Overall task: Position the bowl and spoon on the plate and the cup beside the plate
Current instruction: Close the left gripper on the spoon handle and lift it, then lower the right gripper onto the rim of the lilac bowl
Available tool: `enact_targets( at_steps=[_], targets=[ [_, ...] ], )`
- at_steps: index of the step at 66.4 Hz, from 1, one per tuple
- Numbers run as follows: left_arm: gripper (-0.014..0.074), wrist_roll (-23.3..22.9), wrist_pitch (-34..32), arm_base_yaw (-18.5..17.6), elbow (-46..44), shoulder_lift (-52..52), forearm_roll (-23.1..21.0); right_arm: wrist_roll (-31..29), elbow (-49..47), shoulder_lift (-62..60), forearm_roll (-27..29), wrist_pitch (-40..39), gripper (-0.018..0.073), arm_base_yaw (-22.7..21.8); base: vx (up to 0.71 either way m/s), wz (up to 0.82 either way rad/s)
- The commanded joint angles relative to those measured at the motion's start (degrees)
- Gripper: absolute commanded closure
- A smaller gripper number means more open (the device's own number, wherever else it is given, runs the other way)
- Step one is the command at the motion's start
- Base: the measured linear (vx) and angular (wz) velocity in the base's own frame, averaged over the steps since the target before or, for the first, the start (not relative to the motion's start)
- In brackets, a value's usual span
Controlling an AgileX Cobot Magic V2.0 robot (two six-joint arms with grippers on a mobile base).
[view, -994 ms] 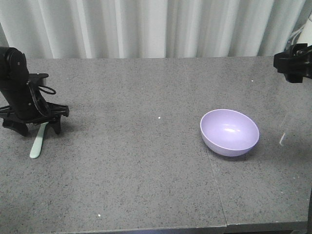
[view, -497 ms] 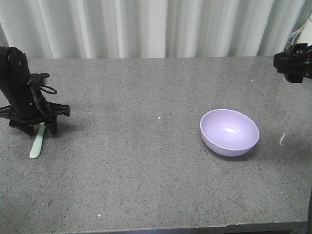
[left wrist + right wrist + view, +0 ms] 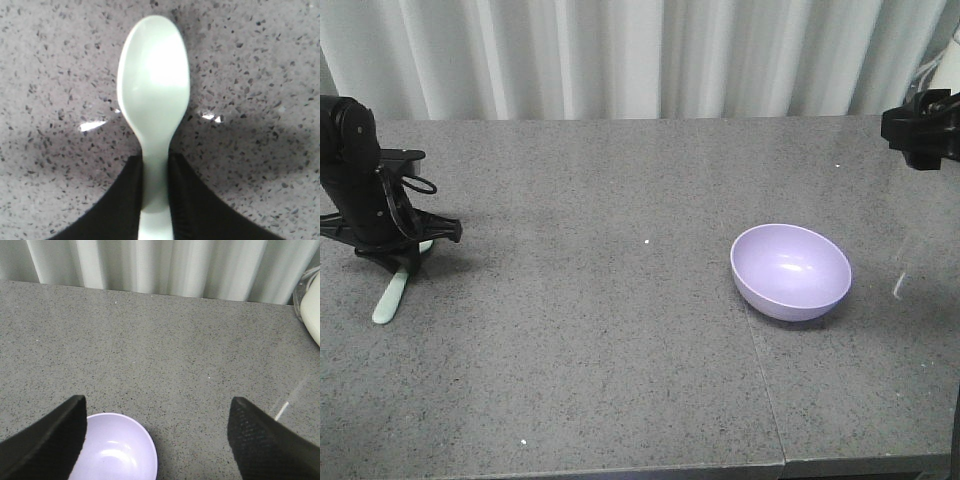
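Spoon (image 3: 152, 95): light, stiff, smooth plastic, likely slippery; best held at the neck. Left end effector (image 3: 155, 172) clamped on its handle, near the bench (image 3: 620, 350) left edge. Right end effector (image 3: 155, 407) wide open, empty.

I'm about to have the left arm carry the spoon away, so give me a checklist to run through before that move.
1. Left gripper shut on the spoon handle: ok, fingers press both sides.
2. Spoon straight in the grip: ok, its scoop points straight ahead in the wrist view.
3. Spoon lifted off the table: not yet.
4. Bowl open side up and empty: ok.
5. Plate in sight: not ok, no view shows it.
6. Right gripper open, away from the bowl: ok.
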Motion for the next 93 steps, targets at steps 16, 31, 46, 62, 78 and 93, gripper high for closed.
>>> enact_targets(
  at_steps=[16, 31, 46, 62, 78, 93],
  targets=[
    [0.0604, 0.86, -17.68, 0.03, -1.29, -22.79, 0.21, -0.49, -1.93, -1.30, -0.47, -4.63, -0.0010, 0.06, 0.00, 0.00],
    [0.0604, 2.33, -23.80, 0.03, -1.24, -40.66, 0.21, -0.49, -1.93, -1.30, -0.47, -4.65, -0.0010, 0.06, 0.00, 0.00],
    [0.0603, 6.43, -24.41, 0.03, -0.69, -52.30, 0.26, -0.49, -1.93, -1.30, -0.47, -5.16, -0.0010, 0.06, 0.00, 0.00],
    [0.0603, 6.36, -28.97, -0.02, 8.91, -56.58, 0.26, 0.17, -1.93, -1.30, -0.66, -6.16, -0.0010, 0.00, 0.00, 0.00],
    [0.0603, 6.30, -30.69, -2.44, 12.08, -56.97, 0.15, 5.34, -1.93, 2.47, -6.19, -5.70, -0.0010, 0.00, 0.00, 0.00],
    [0.0603, 6.24, -30.92, -2.92, 12.08, -56.97, 0.15, 8.46, -9.82, 10.38, -8.87, 3.20, -0.0010, 0.00, 0.00, 0.00]
  ],
)
